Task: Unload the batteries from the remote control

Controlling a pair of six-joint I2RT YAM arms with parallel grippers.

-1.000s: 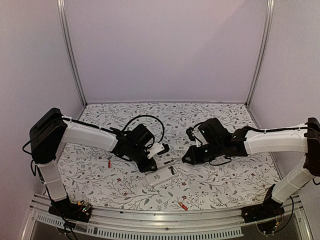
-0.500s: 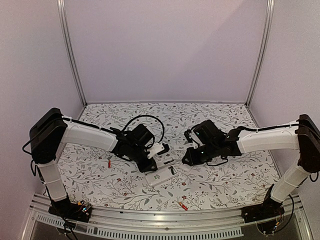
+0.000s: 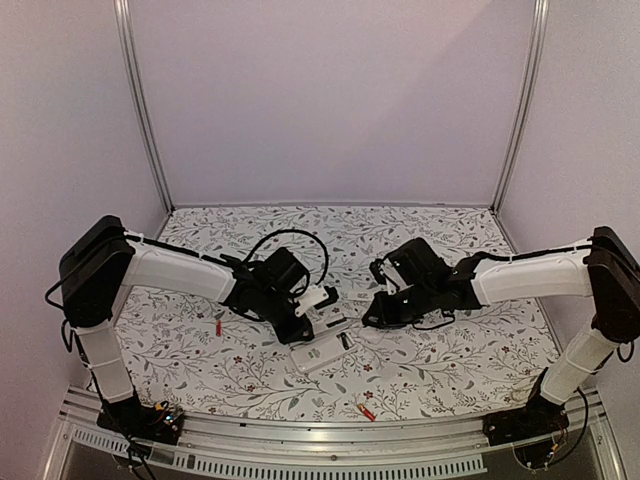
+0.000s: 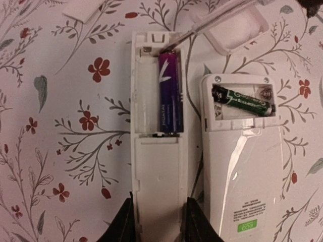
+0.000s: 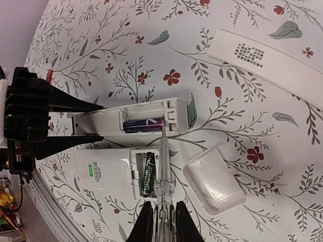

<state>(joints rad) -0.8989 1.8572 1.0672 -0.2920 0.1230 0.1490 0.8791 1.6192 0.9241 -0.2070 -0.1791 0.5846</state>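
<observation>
My left gripper (image 4: 159, 222) is shut on the sides of a narrow white remote control (image 4: 157, 176) lying back-up with its compartment open. One purple battery (image 4: 170, 93) sits in the right slot; the left slot is empty. My right gripper (image 5: 162, 222) is shut on a clear-handled screwdriver (image 5: 164, 171), whose tip touches the far end of the purple battery (image 5: 144, 124). Beside it lies a wider white remote (image 4: 247, 166) with a black-and-green battery (image 4: 245, 102) in its open bay. In the top view both grippers meet at the table's middle.
A loose white battery cover (image 5: 214, 179) lies right of the screwdriver. Another white remote (image 5: 267, 63) lies further back. A red battery (image 3: 218, 327) lies on the left of the floral mat and an orange-red one (image 3: 366, 411) near the front edge.
The right arm has shifted slightly left, bringing the screwdriver closer in to the narrow remote. The left arm and both remotes have stayed still.
</observation>
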